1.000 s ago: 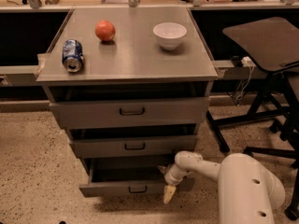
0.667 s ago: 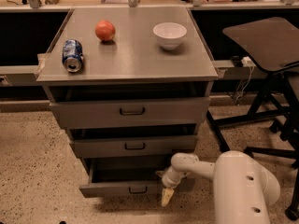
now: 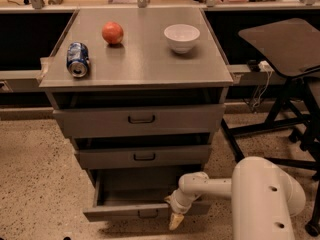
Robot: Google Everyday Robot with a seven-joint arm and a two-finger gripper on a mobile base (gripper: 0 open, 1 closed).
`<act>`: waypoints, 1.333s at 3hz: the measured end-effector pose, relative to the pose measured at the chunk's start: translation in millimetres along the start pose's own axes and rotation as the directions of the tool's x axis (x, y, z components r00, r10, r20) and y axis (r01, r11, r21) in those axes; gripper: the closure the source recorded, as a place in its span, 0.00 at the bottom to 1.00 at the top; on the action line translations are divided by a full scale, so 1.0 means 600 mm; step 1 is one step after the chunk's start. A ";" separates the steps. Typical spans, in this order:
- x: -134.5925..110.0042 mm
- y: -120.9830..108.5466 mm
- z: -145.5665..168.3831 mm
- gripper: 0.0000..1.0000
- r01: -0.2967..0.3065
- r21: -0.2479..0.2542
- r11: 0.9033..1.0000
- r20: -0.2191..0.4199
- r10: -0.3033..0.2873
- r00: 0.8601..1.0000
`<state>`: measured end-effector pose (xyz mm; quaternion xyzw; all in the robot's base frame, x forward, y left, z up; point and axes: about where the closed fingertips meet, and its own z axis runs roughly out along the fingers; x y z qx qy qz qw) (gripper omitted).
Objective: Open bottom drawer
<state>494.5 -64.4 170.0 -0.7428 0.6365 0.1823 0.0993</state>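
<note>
The grey metal cabinet (image 3: 137, 64) has three drawers. The bottom drawer (image 3: 125, 210) is the lowest and narrowest. It stands pulled out, and its empty inside shows; its small dark loop handle (image 3: 148, 214) is on the flat front. My gripper (image 3: 175, 219) is at the drawer front's right part, just right of the handle, with pale fingertips pointing down. My white arm (image 3: 220, 186) reaches in from the lower right.
On the cabinet top lie a blue soda can (image 3: 77, 59) on its side, a red apple (image 3: 112, 33) and a white bowl (image 3: 181, 37). A black chair (image 3: 285, 49) stands at the right. The floor is speckled.
The drawer has come out a little further. My gripper and arm have shifted slightly left and toward the camera along the drawer front.
</note>
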 end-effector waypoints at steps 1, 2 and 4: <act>-0.016 0.038 -0.001 0.26 0.014 -0.018 1.000 0.004 -0.014 1.000; -0.036 0.067 -0.012 0.17 0.036 -0.022 0.999 0.012 -0.036 0.999; -0.040 0.083 -0.045 0.00 -0.014 0.022 1.000 0.130 0.011 0.991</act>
